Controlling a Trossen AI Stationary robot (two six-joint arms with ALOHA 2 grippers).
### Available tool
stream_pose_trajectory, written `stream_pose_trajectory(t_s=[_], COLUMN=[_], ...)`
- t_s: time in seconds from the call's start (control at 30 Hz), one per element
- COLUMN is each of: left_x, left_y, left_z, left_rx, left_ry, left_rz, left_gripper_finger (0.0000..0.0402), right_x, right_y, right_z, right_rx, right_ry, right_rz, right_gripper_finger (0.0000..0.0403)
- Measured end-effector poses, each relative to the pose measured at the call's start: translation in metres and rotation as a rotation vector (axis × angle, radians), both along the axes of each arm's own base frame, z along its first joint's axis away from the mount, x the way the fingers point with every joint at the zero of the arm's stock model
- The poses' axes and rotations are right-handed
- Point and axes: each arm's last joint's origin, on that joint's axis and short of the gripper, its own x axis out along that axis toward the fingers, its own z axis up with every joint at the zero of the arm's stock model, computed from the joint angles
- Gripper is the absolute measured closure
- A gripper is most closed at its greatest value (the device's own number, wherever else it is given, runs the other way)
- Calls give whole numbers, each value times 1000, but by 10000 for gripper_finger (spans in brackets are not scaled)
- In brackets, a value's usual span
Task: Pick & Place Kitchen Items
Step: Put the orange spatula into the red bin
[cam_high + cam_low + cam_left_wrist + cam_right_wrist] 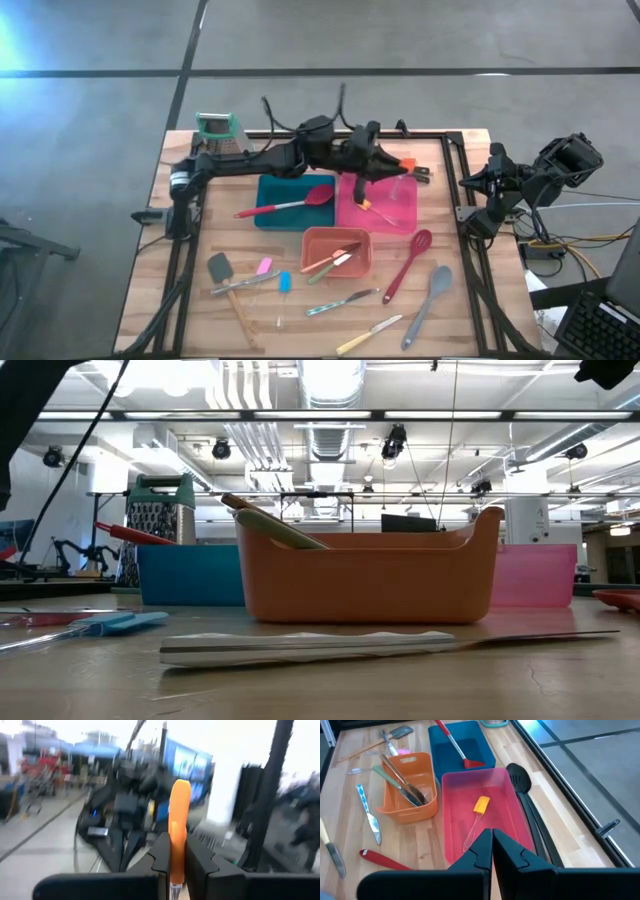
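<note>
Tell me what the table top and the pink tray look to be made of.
Table top: likely wood with a matt finish; plank seams and grain show. Pink tray: plastic by its look, smooth and slightly translucent, with rounded moulded corners.

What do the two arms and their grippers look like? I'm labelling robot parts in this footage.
Both arms are dark, near-black, jointed links with loose black cables arching above. The left gripper and right gripper each have two black, angular, wedge-shaped fingers on a broad black crossbar. No markings show.
</note>
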Motion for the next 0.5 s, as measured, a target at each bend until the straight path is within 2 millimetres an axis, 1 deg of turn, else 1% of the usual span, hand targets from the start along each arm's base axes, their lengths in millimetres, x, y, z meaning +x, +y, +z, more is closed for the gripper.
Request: stream_pose_trajectory(t_s=[0.13, 0.23, 0.3, 0.4, 0.5], left_x=[-9, -17, -19, -18, -18], left_y=[7, 11, 14, 18, 20], left_z=[-12, -18, -23, -29, -29], left_rx=[-69, -97, -106, -111, -104], left_ry=[-165, -279, -301, -283, -292], left_rz=[-71, -88, -90, -74, -54], left_gripper_finger=[373, 373, 373, 373, 373], right_x=[0, 0, 4, 14, 25], right_y=[0, 0, 4, 12, 18], right_z=[0, 0, 3, 9, 11], right_rx=[1, 6, 62, 149, 94], right_ry=[-1, -6, -53, -151, -275], right_rz=[0, -1, -16, -35, -89], right_gripper_finger=[394, 394, 394, 394, 394])
